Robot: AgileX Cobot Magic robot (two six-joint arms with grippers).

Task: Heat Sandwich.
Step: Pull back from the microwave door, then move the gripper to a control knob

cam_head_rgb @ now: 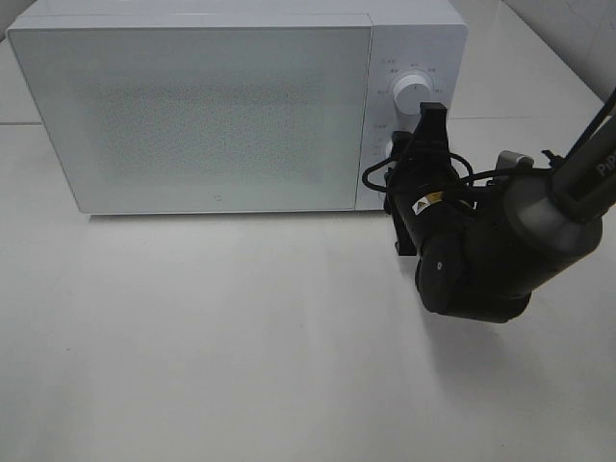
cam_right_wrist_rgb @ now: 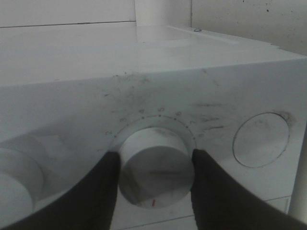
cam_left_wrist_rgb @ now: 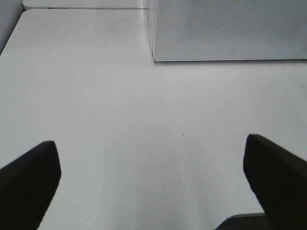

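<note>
Step now: I think it is setting the time, by turning the lower knob (cam_right_wrist_rgb: 153,148) on the microwave (cam_head_rgb: 241,19).
Right claw: the right claw (cam_right_wrist_rgb: 154,178) is closed part way and pinches the lower knob, one black finger on each side of it.
Left claw: the left claw (cam_left_wrist_rgb: 152,165) is wide open and holds nothing. It hangs over the bare worktop (cam_left_wrist_rgb: 96,96), out in front of the microwave's left front corner.
Sandwich: no picture shows the sandwich. The door (cam_head_rgb: 192,115) of the microwave is shut and I cannot see through it. My guess is that the sandwich is inside.
Grip tip: squeeze both sides of the knob the same, so the fingers do not slide off its smooth round side.
Turn tip: twist the wrist slowly round the middle of the knob. Do not push sideways, or the microwave may scoot on the worktop.
Where to stop: watch the small red line (cam_right_wrist_rgb: 153,203) on the knob and the little marks in a ring round it. Pick a short time, since a sandwich likely needs only a little heat.
Other knob: the upper knob (cam_head_rgb: 412,89) sits just above the lower one on the microwave's front. Keep the fingers off it.
Letting go: open the claw first, then pull straight back from the microwave, so the knob does not turn by mistake.
</note>
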